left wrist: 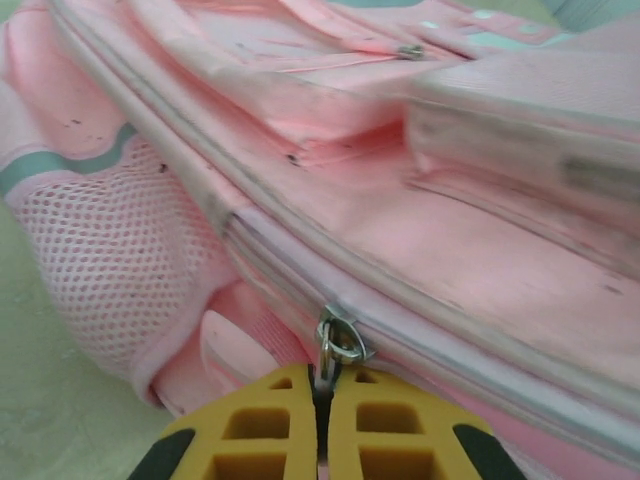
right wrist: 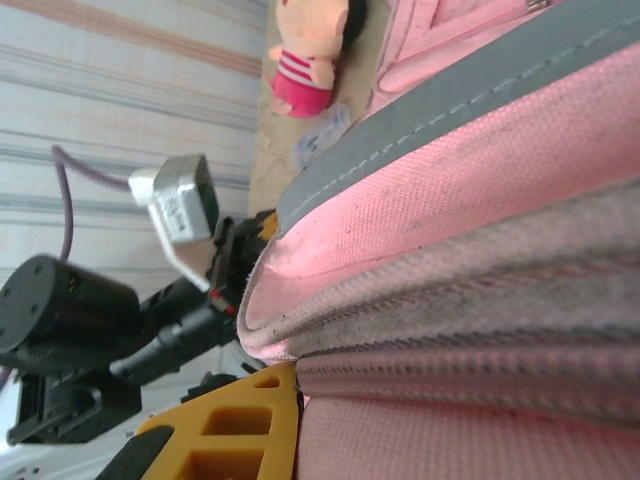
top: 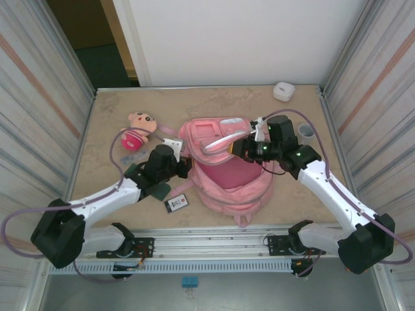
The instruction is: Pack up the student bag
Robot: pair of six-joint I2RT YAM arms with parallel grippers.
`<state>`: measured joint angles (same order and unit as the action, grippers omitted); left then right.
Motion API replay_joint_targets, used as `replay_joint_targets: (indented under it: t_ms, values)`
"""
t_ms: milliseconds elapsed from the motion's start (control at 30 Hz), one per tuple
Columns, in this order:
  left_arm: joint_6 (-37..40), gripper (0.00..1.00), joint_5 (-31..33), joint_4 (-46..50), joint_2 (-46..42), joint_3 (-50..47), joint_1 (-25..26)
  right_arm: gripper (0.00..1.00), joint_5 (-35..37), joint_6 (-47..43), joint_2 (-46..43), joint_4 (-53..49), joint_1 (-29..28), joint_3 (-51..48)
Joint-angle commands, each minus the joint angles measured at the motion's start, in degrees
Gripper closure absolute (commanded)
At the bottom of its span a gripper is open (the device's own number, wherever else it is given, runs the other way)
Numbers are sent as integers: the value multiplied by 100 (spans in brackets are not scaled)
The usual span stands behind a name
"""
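Large pink fabric backpack (top: 227, 178) — lying at centre frame on the beige tabletop (top: 130, 103), main opening gaping. Left hand (left wrist: 322, 425) pinching fully closed on a metal zipper pull (left wrist: 338, 342) at the bag's left side. Right hand (top: 238, 148) — clamping nearly closed on the opening's grey-edged rim.

Item: student bag (top: 227, 191). Large pink fabric backpack, lying flat just to the right of the plush doll (top: 139, 129) in the top view, its bulk sitting lower in that view than the doll. Its upper flap (top: 217, 139) is standing raised, pale grey edging showing, with a darker pink hollow gaping below it. One side is carrying a pink mesh pocket (left wrist: 100, 250) crossed by a teal band. Grey-piped zip lines are running along the body. A metal zip pull (left wrist: 338, 338) is hanging at one seam. The fabric is showing small dark marks.
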<state>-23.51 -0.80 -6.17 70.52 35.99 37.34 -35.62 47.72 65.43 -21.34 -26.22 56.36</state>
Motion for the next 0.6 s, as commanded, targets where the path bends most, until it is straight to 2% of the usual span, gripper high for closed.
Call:
replay_joint_targets:
  t_ms: [0,167,300,333,433,500,567]
  values:
    - [83,87,840,316,322,262,-323,100,-323,-196,-155,119,72,93]
    - [-339,72,640,635,212,487,-324,100,217,337,-179,1027,65,-364]
    - [-838,43,602,1464,-329,558,-341,99,580,505,-66,1442,-19,-468]
    - [-956,38,620,1721,-491,563,-342,99,681,488,-50,1455,-45,-461]
    - [-1657,15,1046,2791,-1049,593,-344,92,959,414,-13,1423,-124,-435]
    - [-2511,3,1723,3839,-1385,705,-374,85,1099,363,22,1364,-175,-417]
    - [-3090,1,1875,4630,-1574,805,-520,79,1182,335,79,1352,-237,-417]
